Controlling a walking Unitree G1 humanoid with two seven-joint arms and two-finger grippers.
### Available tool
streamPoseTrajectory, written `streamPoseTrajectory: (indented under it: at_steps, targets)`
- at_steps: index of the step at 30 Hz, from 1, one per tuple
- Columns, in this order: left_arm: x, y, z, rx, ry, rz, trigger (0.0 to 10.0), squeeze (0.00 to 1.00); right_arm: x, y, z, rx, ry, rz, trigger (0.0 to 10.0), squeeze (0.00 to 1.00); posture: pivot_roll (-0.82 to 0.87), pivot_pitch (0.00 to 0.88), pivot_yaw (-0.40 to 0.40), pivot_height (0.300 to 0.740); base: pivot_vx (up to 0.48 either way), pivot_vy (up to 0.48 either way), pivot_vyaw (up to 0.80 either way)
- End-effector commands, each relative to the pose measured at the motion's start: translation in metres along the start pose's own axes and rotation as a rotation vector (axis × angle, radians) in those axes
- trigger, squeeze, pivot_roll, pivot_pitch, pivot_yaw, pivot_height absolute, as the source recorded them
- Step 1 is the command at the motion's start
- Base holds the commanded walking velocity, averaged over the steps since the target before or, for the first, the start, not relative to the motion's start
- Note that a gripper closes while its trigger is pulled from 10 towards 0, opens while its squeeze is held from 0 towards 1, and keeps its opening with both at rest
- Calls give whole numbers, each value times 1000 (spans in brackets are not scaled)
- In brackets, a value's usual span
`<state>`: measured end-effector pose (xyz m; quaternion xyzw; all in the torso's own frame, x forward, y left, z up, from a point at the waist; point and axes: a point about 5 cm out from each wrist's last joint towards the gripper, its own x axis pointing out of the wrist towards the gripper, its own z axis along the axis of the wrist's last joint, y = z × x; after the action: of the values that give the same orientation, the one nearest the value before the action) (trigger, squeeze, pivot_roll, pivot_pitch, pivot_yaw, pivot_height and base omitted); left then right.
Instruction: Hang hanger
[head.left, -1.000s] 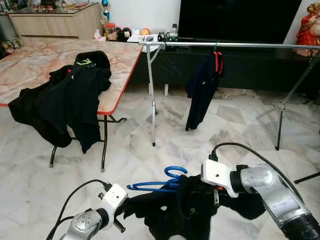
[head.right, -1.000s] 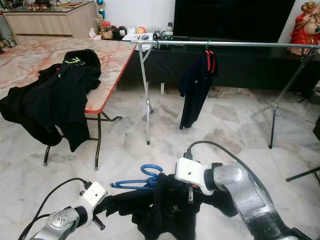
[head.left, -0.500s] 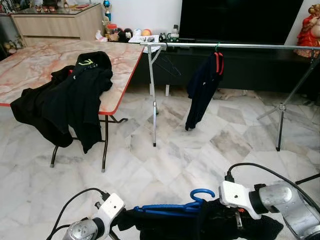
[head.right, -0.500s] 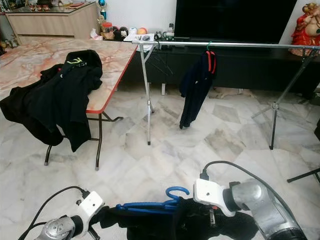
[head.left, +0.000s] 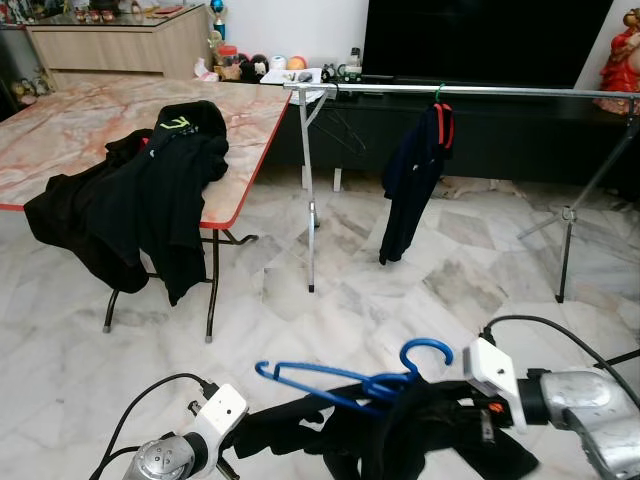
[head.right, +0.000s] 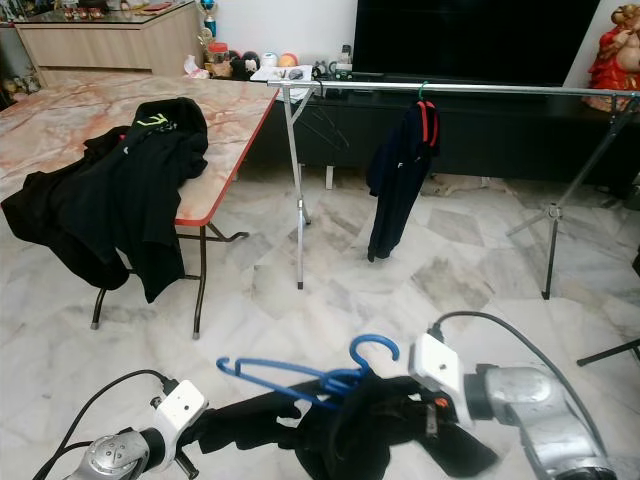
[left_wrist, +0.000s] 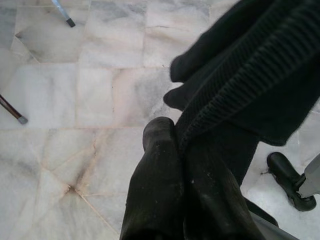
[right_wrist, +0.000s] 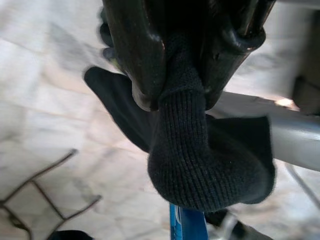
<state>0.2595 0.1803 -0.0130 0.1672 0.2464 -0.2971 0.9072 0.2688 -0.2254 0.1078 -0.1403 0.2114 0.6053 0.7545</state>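
Blue hanger (head.left: 345, 378), open floor (head.left: 300, 320) ahead.

Bare rail (head.left: 540, 92) beyond hung shirt (head.left: 410, 185)

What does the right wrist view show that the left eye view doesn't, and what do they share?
Right wrist view: the right gripper clamped on the ribbed knit edge of the black garment.

Left eye view: the whole room, with the clothes rail, a dark shirt hanging on it, and the table draped with black clothes.

Both: the black garment, the blue hanger and the marble floor.
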Motion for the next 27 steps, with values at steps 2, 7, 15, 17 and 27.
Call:
streamPoseTrajectory:
  at_steps: [2,7,15,17,27]
  targets:
    - [-3,2,-5,11,35,8,0,0,-16,4,8,-6,-36,57,10000,0,33,58,31,740,0,0,0]
    - [-3,2,-5,10,35,7,0,0,-27,8,-13,-25,197,88,10000,0,31,59,32,740,0,0,0]
    - [-3,3,-5,19,39,7,0,0,-29,4,-33,-65,402,37,10000,0,38,61,33,740,0,0,0]
    - [-3,3,-5,21,39,6,0,0,-26,3,-33,-78,408,17,10000,0,38,61,33,740,0,0,0]
    - [-3,3,-5,30,42,1,0,0,-7,-8,-20,-105,219,-93,10000,0,39,60,33,740,0,0,0]
